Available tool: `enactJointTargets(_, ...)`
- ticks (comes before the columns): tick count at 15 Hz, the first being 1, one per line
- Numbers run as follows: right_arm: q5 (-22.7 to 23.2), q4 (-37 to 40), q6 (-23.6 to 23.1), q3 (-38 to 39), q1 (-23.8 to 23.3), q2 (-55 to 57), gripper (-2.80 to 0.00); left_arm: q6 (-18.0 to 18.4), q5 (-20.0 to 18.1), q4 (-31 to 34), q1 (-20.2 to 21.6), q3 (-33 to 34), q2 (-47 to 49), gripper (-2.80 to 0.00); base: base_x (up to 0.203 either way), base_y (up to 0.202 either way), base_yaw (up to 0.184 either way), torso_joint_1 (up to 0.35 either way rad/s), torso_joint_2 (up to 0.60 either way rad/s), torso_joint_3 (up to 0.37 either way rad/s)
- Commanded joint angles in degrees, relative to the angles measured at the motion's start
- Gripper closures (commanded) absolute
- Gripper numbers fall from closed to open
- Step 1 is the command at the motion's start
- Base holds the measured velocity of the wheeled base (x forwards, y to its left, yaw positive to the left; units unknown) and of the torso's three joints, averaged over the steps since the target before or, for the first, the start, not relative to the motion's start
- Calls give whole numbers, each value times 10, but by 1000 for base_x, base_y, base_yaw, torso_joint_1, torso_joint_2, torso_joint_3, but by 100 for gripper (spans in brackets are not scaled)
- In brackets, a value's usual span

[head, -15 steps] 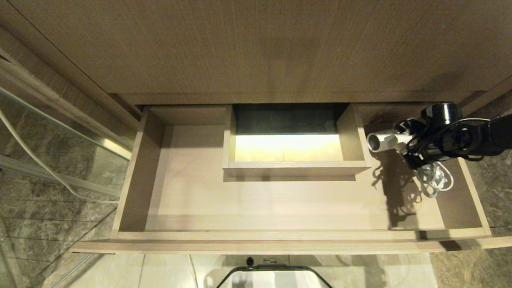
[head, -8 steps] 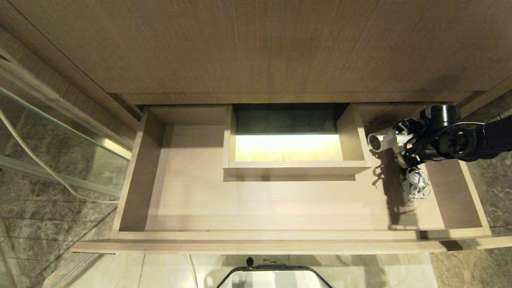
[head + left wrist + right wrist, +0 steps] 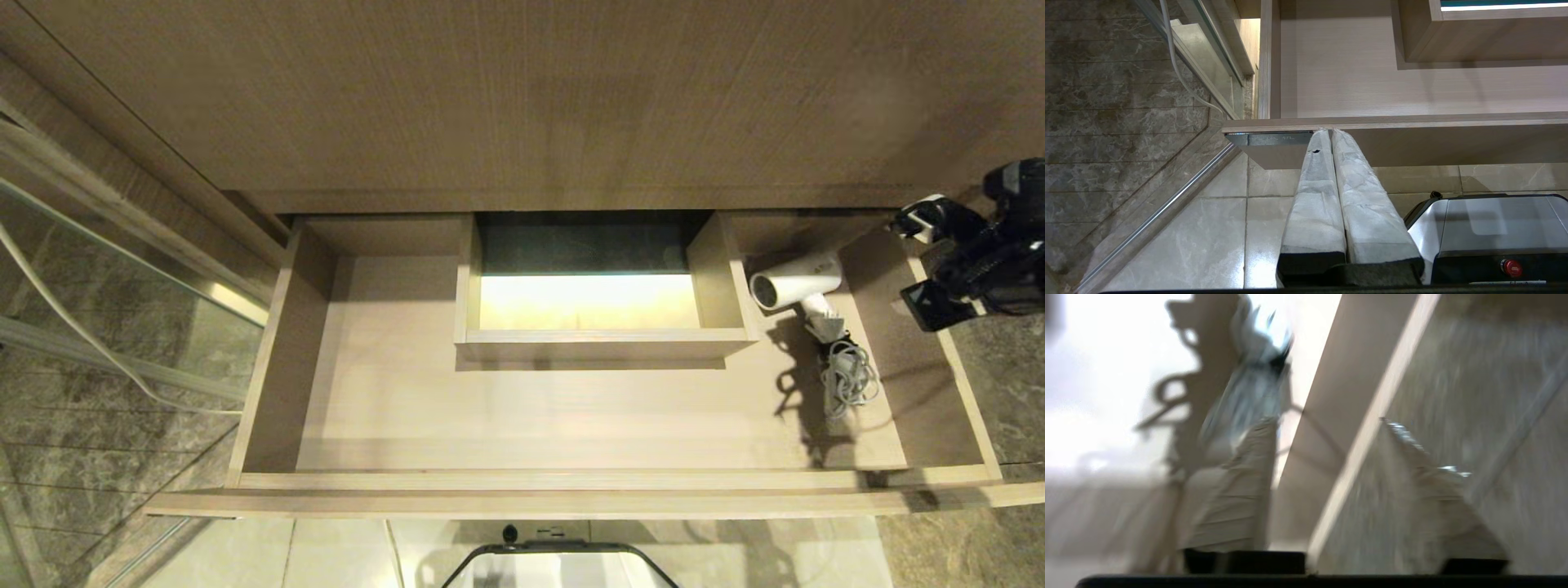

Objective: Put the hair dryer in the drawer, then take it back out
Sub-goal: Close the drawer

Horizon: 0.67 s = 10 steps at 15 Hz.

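Hair dryer [image 3: 796,291] lies in the drawer [image 3: 522,482]

Right gripper [image 3: 918,263] at three o'clock — fingers spread, empty; left gripper [image 3: 1327,131] fingers pressed together.

left gripper [image 3: 1327,131], fingers pressed together, below the open drawer [image 3: 1392,122] front.

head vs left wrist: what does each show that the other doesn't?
Head only: the dryer lying in the drawer's right part, its cord bundled beside it, and the right end effector open, empty, over the drawer's right wall.

Left wrist only: the left end effector shut, parked below the drawer front, and a red button on the robot's base.

Both: the open drawer, its boxed cut-out, the white hose at left.
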Motion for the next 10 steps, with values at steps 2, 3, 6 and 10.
enactJointTargets(2,10,26,-11,136,1,-183,0,0,0,0,0,1,0,0,0,0,0,0,0,0)
enactJointTargets(3,9,34,-18,186,0,-220,0,0,0,0,0,1,0,0,0,0,0,0,0,0)
enactJointTargets(6,-28,83,-36,305,-13,-297,0,0,0,0,0,1,0,0,0,0,0,0,0,0)
enactJointTargets(10,-104,104,-40,401,-16,-271,0,0,0,0,0,1,0,0,0,0,0,0,0,0)
